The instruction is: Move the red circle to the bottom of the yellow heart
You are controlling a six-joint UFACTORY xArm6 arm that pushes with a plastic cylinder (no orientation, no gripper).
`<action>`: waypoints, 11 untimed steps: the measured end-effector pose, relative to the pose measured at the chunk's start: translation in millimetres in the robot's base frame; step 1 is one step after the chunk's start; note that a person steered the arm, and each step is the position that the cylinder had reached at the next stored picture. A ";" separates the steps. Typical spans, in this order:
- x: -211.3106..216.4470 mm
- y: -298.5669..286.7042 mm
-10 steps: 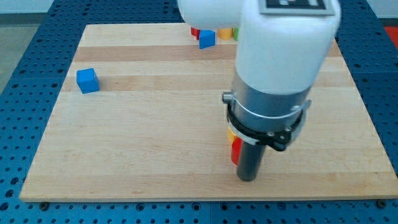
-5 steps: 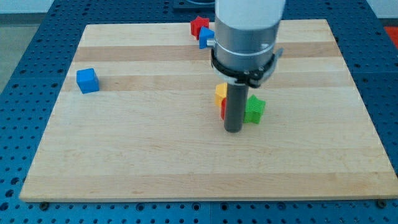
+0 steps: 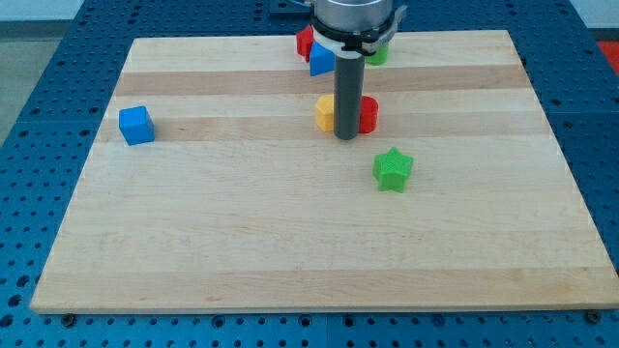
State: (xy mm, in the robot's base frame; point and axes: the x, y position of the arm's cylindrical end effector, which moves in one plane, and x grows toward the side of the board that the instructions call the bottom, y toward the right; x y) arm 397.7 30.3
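The red circle (image 3: 368, 114) sits near the top middle of the board, just right of my rod. The yellow heart (image 3: 325, 112) sits just left of the rod, level with the red circle. My tip (image 3: 346, 137) rests on the board between the two blocks, at their lower edge. The rod hides part of both blocks.
A green star (image 3: 393, 168) lies below and right of the red circle. A blue cube (image 3: 135, 125) sits at the view's left. At the top edge are a red block (image 3: 305, 42), a blue block (image 3: 320, 59) and a green block (image 3: 377, 54), partly hidden by the arm.
The arm has moved towards the view's top, so the tip now stands higher on the board. The yellow and red blocks show further up, the red one now right of the rod.
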 end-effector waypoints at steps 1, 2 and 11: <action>0.0 5.6; 0.0 27.3; -87.1 -23.3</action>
State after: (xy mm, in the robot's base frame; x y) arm 310.6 7.0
